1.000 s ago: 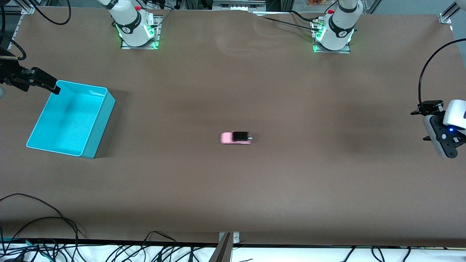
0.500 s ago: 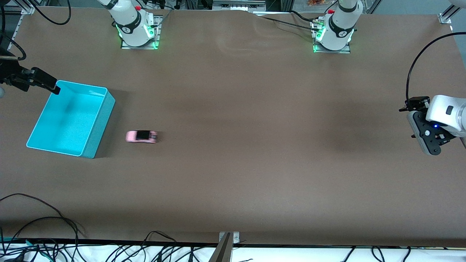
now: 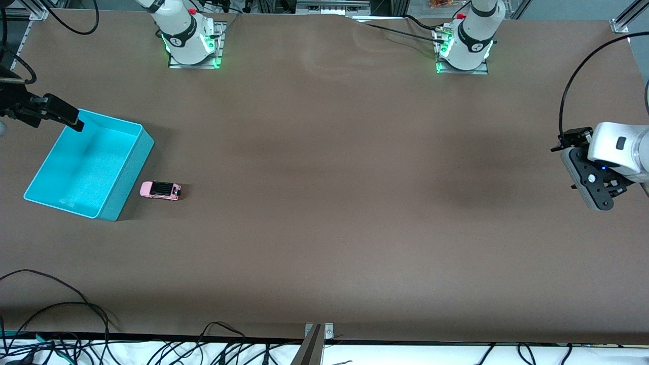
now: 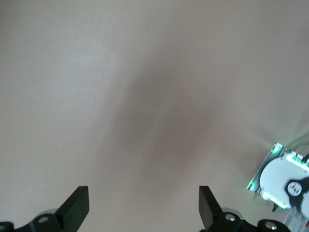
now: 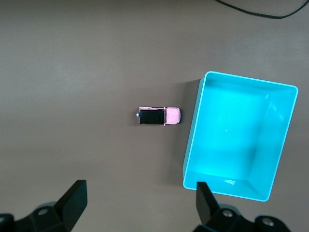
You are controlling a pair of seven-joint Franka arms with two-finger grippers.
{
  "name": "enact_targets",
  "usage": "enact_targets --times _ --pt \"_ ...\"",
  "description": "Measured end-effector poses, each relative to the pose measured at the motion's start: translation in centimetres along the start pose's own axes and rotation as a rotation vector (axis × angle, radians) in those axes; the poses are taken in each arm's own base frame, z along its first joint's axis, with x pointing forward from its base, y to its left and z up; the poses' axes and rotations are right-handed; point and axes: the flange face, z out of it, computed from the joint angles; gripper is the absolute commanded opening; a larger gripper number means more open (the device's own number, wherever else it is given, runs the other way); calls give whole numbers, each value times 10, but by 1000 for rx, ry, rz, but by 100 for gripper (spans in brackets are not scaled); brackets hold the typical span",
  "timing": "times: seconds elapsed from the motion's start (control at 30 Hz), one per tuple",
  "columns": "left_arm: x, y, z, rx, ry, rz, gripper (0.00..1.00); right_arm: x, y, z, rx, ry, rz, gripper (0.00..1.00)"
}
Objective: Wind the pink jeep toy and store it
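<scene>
My right gripper [image 5: 137,205] hovers wide open over the bin [image 3: 48,195]; the pink jeep toy [image 3: 160,190] sits just beside it for pickup. My left gripper [image 4: 144,208], also open, is rising.

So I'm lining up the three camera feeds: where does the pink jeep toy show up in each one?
Front view: the pink jeep toy sits on the table beside the turquoise bin, close by the wall facing the left arm's end.
Left wrist view: not in it, just table and a white arm's base.
Right wrist view: the jeep lies beside the bin.
Shared landmark: the bin.
</scene>
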Motion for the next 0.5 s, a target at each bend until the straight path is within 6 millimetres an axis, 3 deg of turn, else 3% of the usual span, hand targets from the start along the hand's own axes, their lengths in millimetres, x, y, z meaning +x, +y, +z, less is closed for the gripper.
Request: enact_targets --times 0.27,0.5 --pt "7 16 -28 115 70 -179 100 0 0 0 0 0 0 100" --pt "-9 23 -20 198 158 -404 100 0 0 0 0 0 0 100"
